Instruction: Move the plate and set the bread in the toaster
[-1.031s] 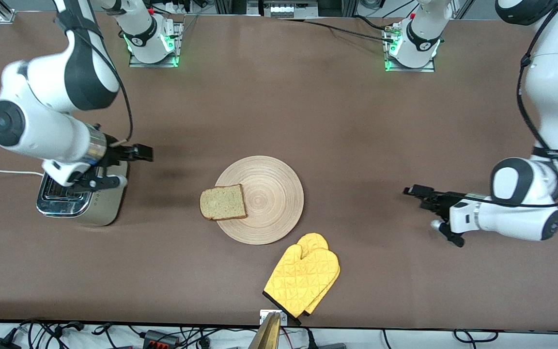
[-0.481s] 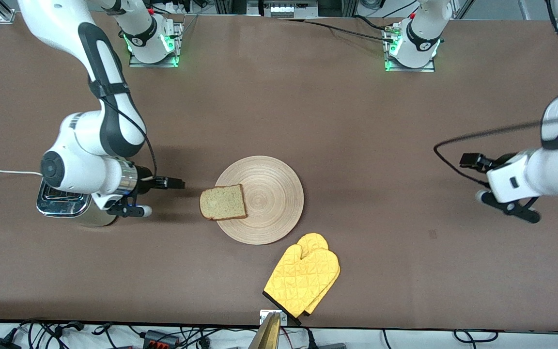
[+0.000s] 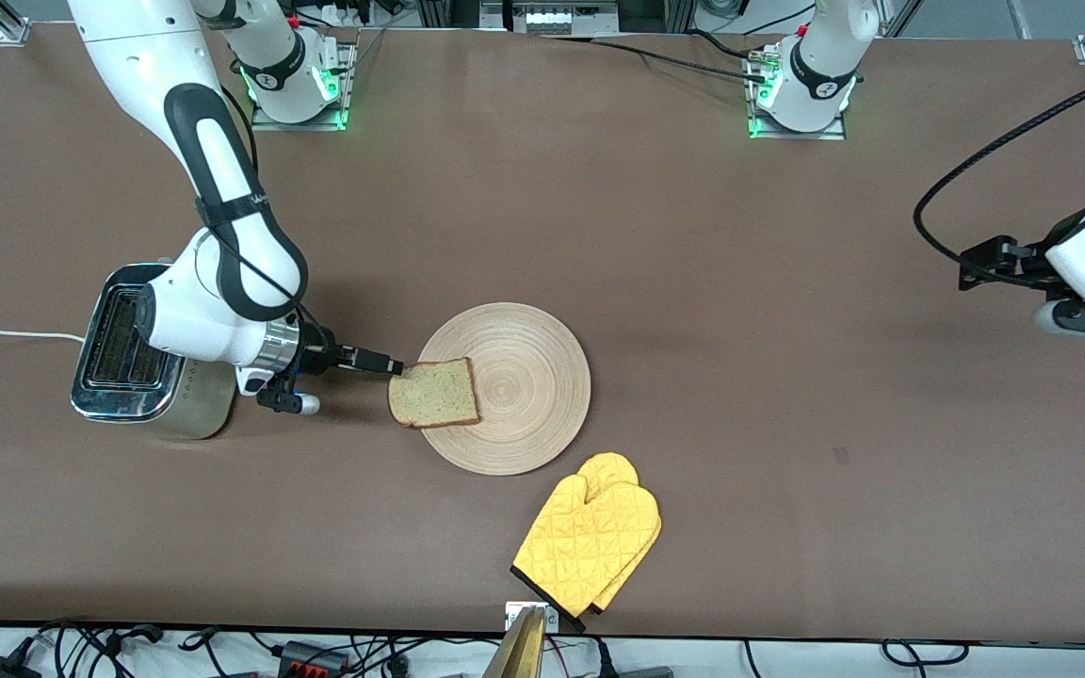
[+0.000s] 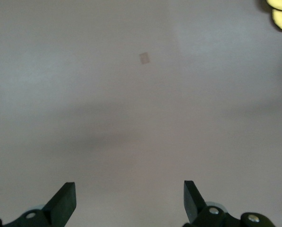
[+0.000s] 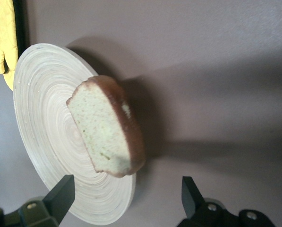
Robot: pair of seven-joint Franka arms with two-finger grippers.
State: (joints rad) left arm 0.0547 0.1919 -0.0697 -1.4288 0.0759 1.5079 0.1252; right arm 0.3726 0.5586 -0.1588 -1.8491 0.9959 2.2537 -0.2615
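Observation:
The bread (image 3: 433, 393) lies half on the plate (image 3: 528, 400), overhanging the rim toward the right arm's end. The toaster (image 3: 123, 353) stands at that end with its white cord. My right gripper (image 3: 392, 365) is open and empty, low, with its fingertips just at the bread's corner. In the right wrist view the bread (image 5: 107, 137) and plate (image 5: 41, 109) lie just ahead of the open right gripper (image 5: 126, 196). My left gripper (image 3: 976, 264) is open and empty, up over bare table at the left arm's end; its wrist view shows the left gripper (image 4: 129, 201) over tabletop only.
A yellow quilted oven mitt (image 3: 590, 532) lies nearer the front camera than the plate, almost touching its rim. It also shows in the right wrist view (image 5: 1, 38) and at a corner of the left wrist view (image 4: 280, 12).
My right gripper has moved from over the toaster down and across to the bread's edge. My left arm has pulled back toward its end of the table. Bread and plate have not moved.

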